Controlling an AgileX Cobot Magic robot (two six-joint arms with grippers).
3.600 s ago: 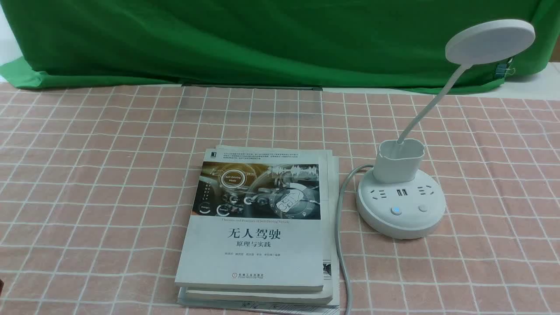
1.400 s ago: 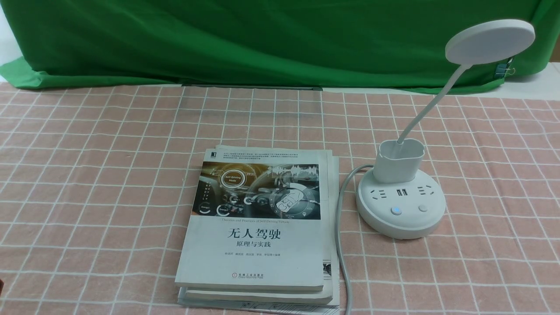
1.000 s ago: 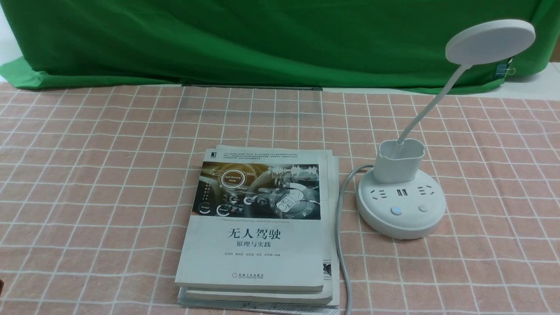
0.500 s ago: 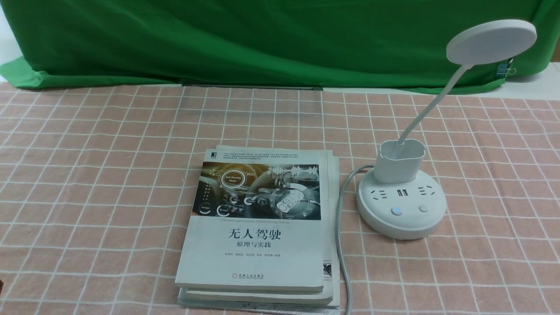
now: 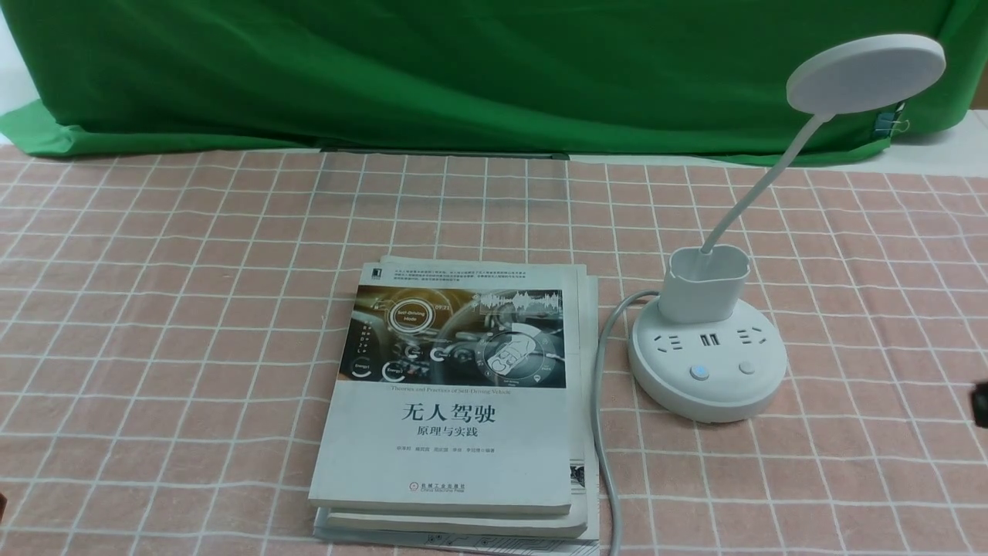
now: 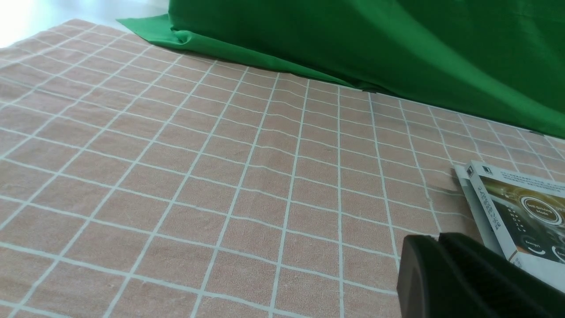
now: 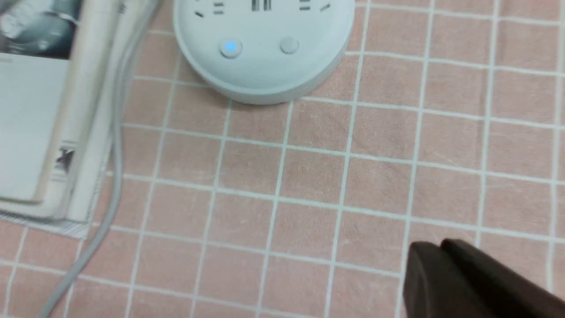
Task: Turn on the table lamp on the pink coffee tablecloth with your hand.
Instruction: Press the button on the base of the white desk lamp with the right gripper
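The white table lamp [image 5: 706, 371] stands on the pink coffee tablecloth [image 5: 193, 309], right of centre, its disc head [image 5: 864, 73] raised on a bendy neck and unlit. On its round base a blue-lit button [image 5: 700, 372] sits beside a plain one [image 5: 746, 367]. In the right wrist view the base [image 7: 265, 70] lies ahead of my right gripper [image 7: 441, 245], which is shut, empty and well short of it over bare cloth. A black bit of that hand [image 5: 980, 403] shows at the front view's right edge. My left gripper [image 6: 439, 238] is shut and empty, well short of the books.
A stack of books [image 5: 455, 401] lies left of the lamp. The lamp's grey cord [image 5: 602, 432] runs between them toward the near edge. A green backdrop cloth [image 5: 463, 69] hangs along the far side.
A black part of my right hand has come into the front view at its right edge. The lamp and books stay where they were.
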